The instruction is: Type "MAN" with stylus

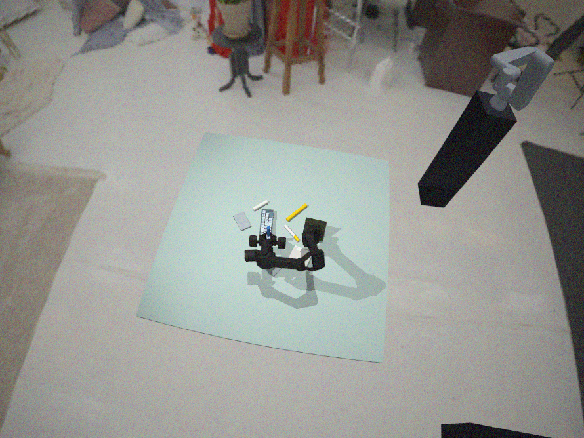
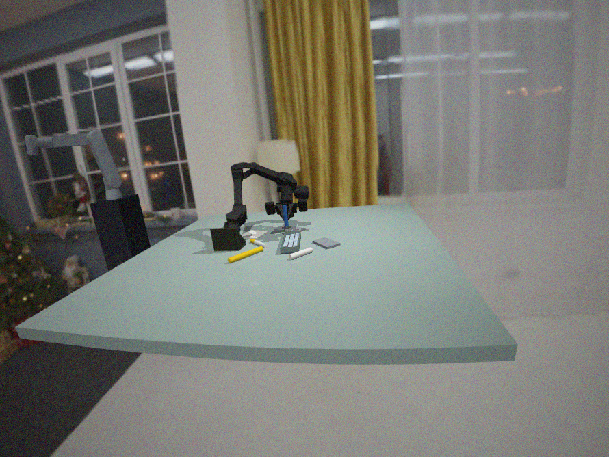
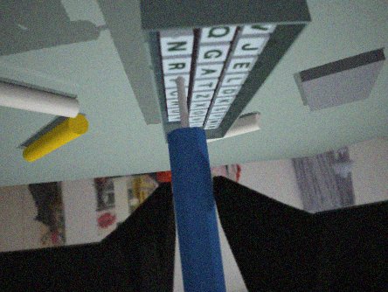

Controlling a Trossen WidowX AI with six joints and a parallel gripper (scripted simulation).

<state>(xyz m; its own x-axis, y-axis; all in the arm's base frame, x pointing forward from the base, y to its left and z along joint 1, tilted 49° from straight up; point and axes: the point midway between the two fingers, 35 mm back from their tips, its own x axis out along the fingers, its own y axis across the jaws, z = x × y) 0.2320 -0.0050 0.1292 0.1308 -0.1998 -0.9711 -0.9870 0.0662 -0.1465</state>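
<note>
The grey keyboard [image 1: 270,218] [image 2: 290,241] [image 3: 218,57] with white letter keys lies on the pale green table [image 1: 212,292] [image 2: 344,304]. My gripper [image 1: 268,241] [image 2: 286,204] [image 3: 192,188] is shut on the blue stylus [image 1: 268,230] [image 2: 285,215] [image 3: 191,188] and holds it nearly upright over the keyboard's near end. In the wrist view the stylus's thin grey tip [image 3: 180,87] lies over the left column of keys, just past the R key. I cannot tell if the tip touches a key.
A yellow cylinder [image 1: 296,212] [image 2: 245,254] [image 3: 55,137], a white cylinder [image 1: 260,204] [image 2: 300,253] [image 3: 245,123], a white stick [image 1: 291,232] [image 3: 37,100] and a grey pad [image 1: 241,220] [image 2: 326,242] [image 3: 341,80] lie around the keyboard. My dark base block [image 1: 315,227] [image 2: 226,239] stands to one side.
</note>
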